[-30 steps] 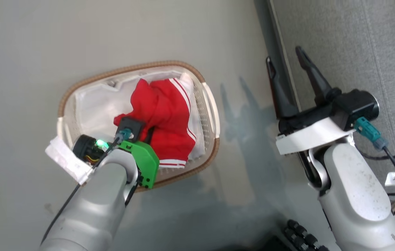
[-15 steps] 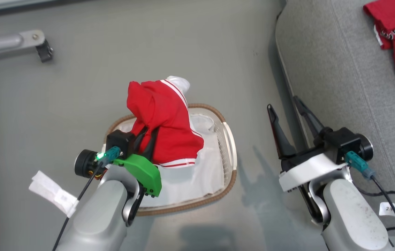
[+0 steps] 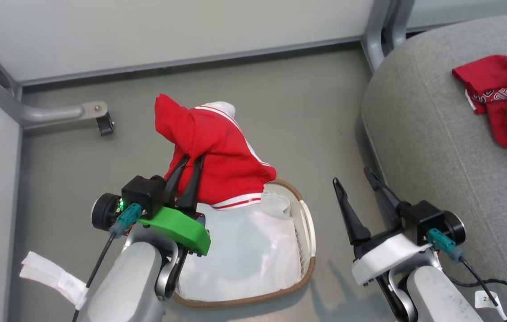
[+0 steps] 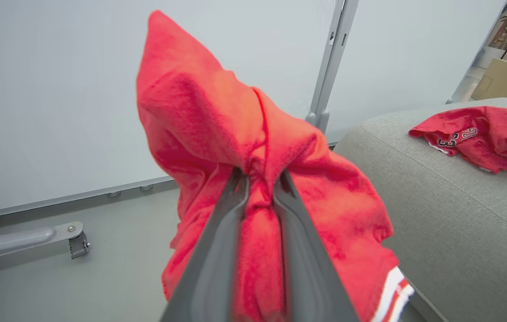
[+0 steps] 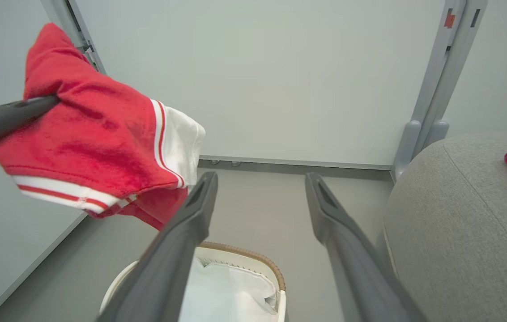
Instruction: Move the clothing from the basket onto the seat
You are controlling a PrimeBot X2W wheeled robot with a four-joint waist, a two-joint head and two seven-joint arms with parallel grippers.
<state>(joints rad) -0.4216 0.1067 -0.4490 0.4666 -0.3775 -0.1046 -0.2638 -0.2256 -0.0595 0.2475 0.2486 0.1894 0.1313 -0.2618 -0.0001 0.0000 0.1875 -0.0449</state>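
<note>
Holding a red garment (image 3: 224, 152) by a bunched fold, our left end effector (image 3: 193, 158) is pinched narrow on the cloth. We see the garment hanging in the air over the far end of the basket (image 3: 310, 223), its white-striped hem lowest. The basket stands on the floor (image 3: 307, 112) and contains a white liner (image 3: 244, 255) spread across its bottom. Our right end effector (image 3: 351, 175) stands wide and empty between the basket and the grey seat (image 3: 436, 170). A second garment (image 3: 499, 98), red with lettering, lies on the seat, well apart from the basket.
</note>
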